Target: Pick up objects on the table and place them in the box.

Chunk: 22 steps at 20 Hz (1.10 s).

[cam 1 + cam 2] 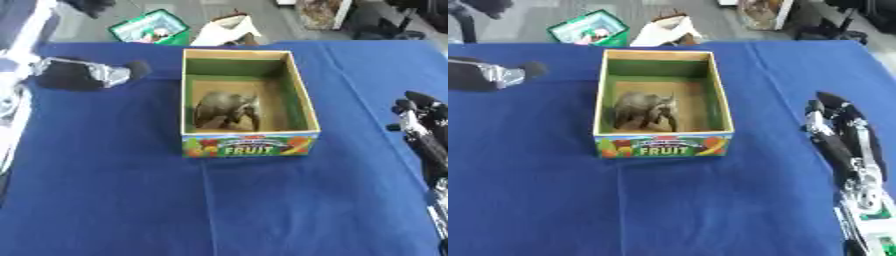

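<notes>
One dark object [226,109] lies inside the box [302,95], centre frame. Left hand [74,75], upper left, fingers unreadable; right hand [837,125], right edge, relaxed open. Risk: reaching arms nudging the box across the counter [114,185].

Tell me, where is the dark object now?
The dark object lies inside the fruit box, in its near left part, at the middle of the blue table.
</notes>
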Available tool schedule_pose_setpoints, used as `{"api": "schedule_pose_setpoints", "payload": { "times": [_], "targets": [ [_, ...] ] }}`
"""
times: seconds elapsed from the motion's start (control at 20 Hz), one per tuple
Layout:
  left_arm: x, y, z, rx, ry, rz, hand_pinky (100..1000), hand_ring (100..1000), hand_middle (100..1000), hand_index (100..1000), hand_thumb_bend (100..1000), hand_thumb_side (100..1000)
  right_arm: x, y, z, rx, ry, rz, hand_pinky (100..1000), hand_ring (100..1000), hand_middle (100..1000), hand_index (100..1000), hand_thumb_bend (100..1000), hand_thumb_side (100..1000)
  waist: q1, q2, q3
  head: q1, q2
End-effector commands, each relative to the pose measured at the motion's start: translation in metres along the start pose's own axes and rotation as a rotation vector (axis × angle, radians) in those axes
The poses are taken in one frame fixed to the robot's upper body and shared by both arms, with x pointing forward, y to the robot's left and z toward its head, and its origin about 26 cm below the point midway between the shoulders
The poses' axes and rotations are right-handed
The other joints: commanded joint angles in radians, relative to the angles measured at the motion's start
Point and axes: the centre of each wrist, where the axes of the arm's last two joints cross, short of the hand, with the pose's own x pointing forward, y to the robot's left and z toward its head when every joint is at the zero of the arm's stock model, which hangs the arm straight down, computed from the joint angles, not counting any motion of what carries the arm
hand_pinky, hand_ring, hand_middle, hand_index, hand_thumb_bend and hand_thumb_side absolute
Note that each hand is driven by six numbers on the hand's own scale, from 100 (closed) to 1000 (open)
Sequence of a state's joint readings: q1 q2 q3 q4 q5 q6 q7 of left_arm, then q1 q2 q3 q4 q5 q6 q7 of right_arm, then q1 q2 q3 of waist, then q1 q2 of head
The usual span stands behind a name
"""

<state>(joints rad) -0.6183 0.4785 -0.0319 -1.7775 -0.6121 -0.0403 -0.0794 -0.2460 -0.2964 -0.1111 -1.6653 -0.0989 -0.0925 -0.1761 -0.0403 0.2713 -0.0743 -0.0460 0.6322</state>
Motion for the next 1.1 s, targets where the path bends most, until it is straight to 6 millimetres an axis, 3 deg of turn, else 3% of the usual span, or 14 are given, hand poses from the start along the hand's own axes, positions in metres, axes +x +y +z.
{"api": "schedule_pose_setpoints", "payload": {
  "times": [0.05, 0.5, 1.1],
  "targets": [
    [-0.009, 0.019, 0.013, 0.058, 0.061, -0.045, 608, 512, 493, 645, 701, 378, 0.008, -0.009, -0.006, -0.01, -0.03, 0.027, 571, 750, 678, 791, 100, 374, 0.0, -0.014, 0.001, -0.008, -0.01],
    [-0.036, 0.01, 0.064, 0.035, 0.244, -0.026, 598, 496, 478, 634, 622, 371, 0.008, -0.012, -0.005, -0.027, -0.029, 0.031, 570, 750, 678, 790, 100, 374, 0.0, -0.008, 0.013, -0.021, -0.012],
    [-0.046, -0.014, 0.089, 0.035, 0.355, 0.108, 591, 503, 485, 630, 529, 396, 0.008, -0.011, -0.005, -0.034, -0.032, 0.027, 570, 750, 677, 790, 100, 373, -0.005, -0.007, 0.016, -0.006, -0.01]
  ]
}}
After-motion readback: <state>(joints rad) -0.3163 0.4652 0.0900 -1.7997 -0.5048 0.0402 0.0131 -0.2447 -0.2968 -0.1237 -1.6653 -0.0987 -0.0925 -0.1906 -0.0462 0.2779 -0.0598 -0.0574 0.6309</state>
